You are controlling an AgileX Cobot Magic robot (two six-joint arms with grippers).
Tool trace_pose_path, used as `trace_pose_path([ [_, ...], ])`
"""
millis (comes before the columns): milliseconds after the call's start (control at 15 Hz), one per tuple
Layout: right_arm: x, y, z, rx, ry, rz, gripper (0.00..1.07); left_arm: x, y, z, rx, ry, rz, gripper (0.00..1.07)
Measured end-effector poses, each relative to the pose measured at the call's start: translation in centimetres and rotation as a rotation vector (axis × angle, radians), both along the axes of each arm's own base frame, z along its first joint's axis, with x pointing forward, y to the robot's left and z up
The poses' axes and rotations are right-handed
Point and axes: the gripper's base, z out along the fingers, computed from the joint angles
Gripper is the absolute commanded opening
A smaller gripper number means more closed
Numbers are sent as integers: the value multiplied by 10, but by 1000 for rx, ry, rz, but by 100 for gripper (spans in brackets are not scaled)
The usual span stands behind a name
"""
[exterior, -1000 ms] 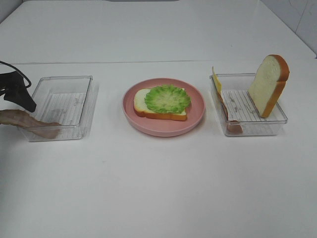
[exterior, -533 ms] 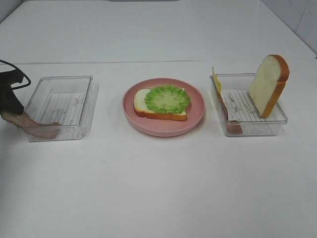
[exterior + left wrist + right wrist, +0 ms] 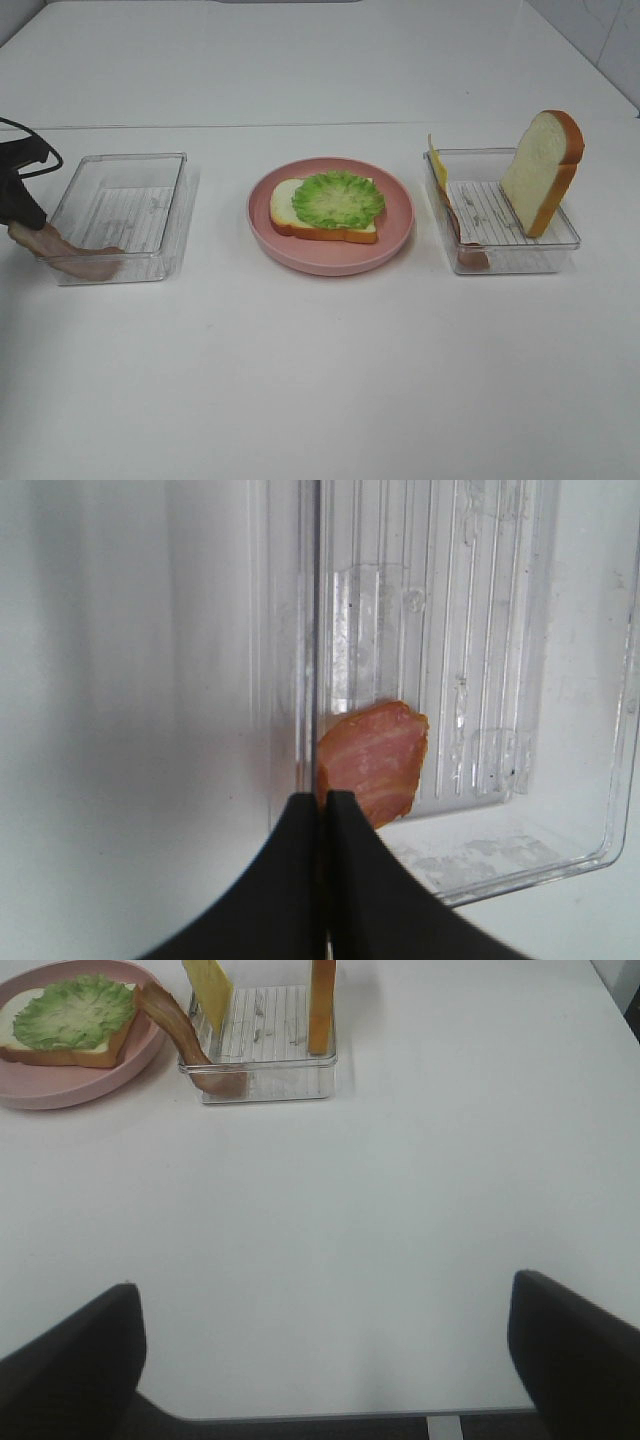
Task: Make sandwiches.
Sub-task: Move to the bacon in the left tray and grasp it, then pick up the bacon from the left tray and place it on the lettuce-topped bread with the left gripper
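A bread slice (image 3: 288,212) topped with ruffled green lettuce (image 3: 338,198) lies on the pink plate (image 3: 330,258). My left gripper (image 3: 22,212) sits at the table's far left, just outside the left clear tray (image 3: 120,200). It is shut on the end of a brownish-pink bacon strip (image 3: 75,262) that drapes over the tray's wall; the wrist view shows the strip (image 3: 372,760) poking out from the shut fingertips (image 3: 300,825). My right gripper (image 3: 325,1360) hovers open over bare table, away from the right tray (image 3: 265,1080).
The right tray (image 3: 510,255) holds an upright bread slice (image 3: 540,170), a yellow cheese slice (image 3: 437,160) and another meat strip (image 3: 470,255). White table surrounds the plate and both trays.
The left gripper has closed from wide open onto the bacon strip's end and shifted slightly left. The right gripper, plate and right tray have not moved.
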Motion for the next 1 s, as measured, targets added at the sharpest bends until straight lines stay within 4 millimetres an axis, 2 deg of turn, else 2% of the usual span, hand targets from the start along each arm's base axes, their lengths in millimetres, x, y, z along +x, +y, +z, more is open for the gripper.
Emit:
trace_pose_path([
  [267,0,0,0,0,0,0,96,-2,-2,4,-26,16,11,0],
  [467,0,0,0,0,0,0,96,-1,-2,26,-26,-27,35,0],
  [600,0,0,0,0,0,0,96,2,-2,47,-36,-58,59,0],
  [733,0,0,0,0,0,0,96,8,-2,78,-54,-101,83,0],
  [800,0,0,0,0,0,0,96,9,-3,85,-56,-109,80,0],
  [867,0,0,0,0,0,0,96,13,-10,107,-51,-132,57,0],
  [1000,0,0,0,0,0,0,96,20,-27,129,-27,-158,24,0],
])
